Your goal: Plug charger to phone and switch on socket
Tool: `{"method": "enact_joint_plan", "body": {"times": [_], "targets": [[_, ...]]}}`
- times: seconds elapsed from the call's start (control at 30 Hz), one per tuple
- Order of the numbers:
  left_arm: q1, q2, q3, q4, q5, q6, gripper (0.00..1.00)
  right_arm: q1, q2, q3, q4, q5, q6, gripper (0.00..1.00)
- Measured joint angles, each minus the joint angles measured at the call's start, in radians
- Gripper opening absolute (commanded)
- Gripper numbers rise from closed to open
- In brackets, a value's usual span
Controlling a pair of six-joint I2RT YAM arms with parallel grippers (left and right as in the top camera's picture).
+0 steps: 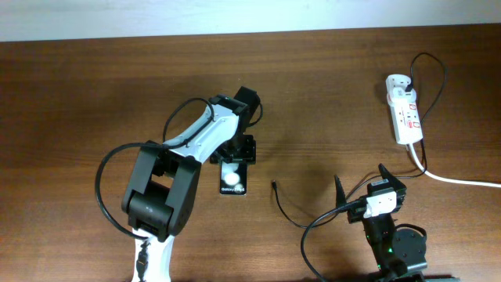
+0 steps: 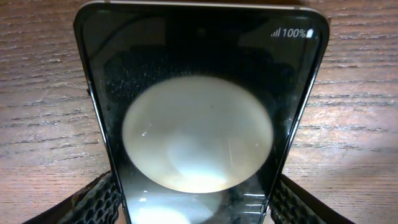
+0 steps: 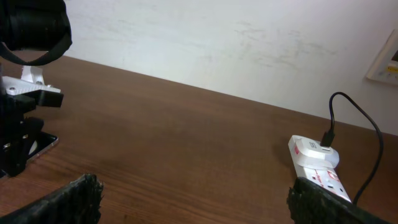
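Wooden table (image 1: 329, 94), left arm (image 1: 192, 145) outstretched, its end effector (image 1: 235, 157) low astride phone (image 1: 233, 182).

left arm (image 1: 188, 149): white shell, black joints | end effector pads (image 2: 93, 199): black, knurled

- Desk (image 1: 94, 78): dark brown wood, visible grain, fills the overhead view.
- Wall (image 3: 217, 43): off-white, faintly scuffed, meets the desk's far edge.
- Pale fitting (image 3: 388, 59) on the wall, far right; detail unclear.
- Light: even, soft.

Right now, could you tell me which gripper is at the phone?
The left gripper, fingers against both edges of the phone; the right gripper hangs apart, open.
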Motion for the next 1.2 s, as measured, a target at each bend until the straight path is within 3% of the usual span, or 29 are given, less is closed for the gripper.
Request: {"method": "enact_joint_plan", "body": {"times": [0.27, 0.47, 0.53, 0.6, 0.63, 0.7, 0.8, 0.87, 0.93, 1.0, 1.1, 1.13, 1.2], "targets": [[0.018, 0.036, 0.082, -0.068, -0.026, 0.034, 0.64, 0.000, 0.000, 0.000, 0.000, 0.000, 0.000, 0.99], [0.119, 0.036, 0.082, -0.060, 0.119, 0.161, 0.67, 0.000, 0.000, 0.000, 0.000, 0.000, 0.000, 0.99], [0.122, 0.036, 0.082, -0.052, 0.185, 0.213, 0.67, -0.001, 0.000, 0.000, 0.043, -0.108, 0.000, 0.99], [0.122, 0.036, 0.084, -0.043, 0.230, 0.241, 0.68, -0.001, 0.000, 0.000, 0.067, -0.259, 0.065, 0.99], [0.122, 0.036, 0.084, -0.043, 0.242, 0.249, 0.69, -0.001, 0.003, 0.022, 0.003, -0.301, 0.166, 0.99], [0.122, 0.036, 0.084, -0.042, 0.251, 0.259, 0.69, -0.001, 0.060, 0.125, -0.102, -0.309, 0.216, 0.99], [0.122, 0.037, 0.095, -0.042, 0.257, 0.259, 0.70, -0.001, 0.335, 0.524, -0.333, -0.314, 0.249, 0.99], [0.123, 0.037, 0.100, -0.022, 0.264, 0.259, 0.71, -0.002, 0.629, 0.800, -0.541, -0.375, 0.260, 0.99], [0.128, 0.037, 0.103, -0.018, 0.272, 0.259, 0.70, -0.004, 0.882, 0.975, -0.582, -0.532, 0.266, 0.99], [0.145, 0.037, 0.104, -0.019, 0.275, 0.259, 0.71, -0.003, 1.098, 1.030, -0.581, -0.735, 0.268, 0.99], [0.153, 0.037, 0.105, -0.020, 0.275, 0.259, 0.71, 0.023, 1.352, 1.035, -0.598, -0.833, 0.270, 0.96], [0.153, 0.037, 0.105, -0.020, 0.275, 0.259, 0.72, 0.049, 1.439, 1.035, -0.578, -0.845, 0.272, 0.88], [0.153, 0.037, 0.105, -0.027, 0.279, 0.259, 0.72, 0.118, 1.608, 1.038, -0.486, -0.863, 0.280, 0.88]]}}
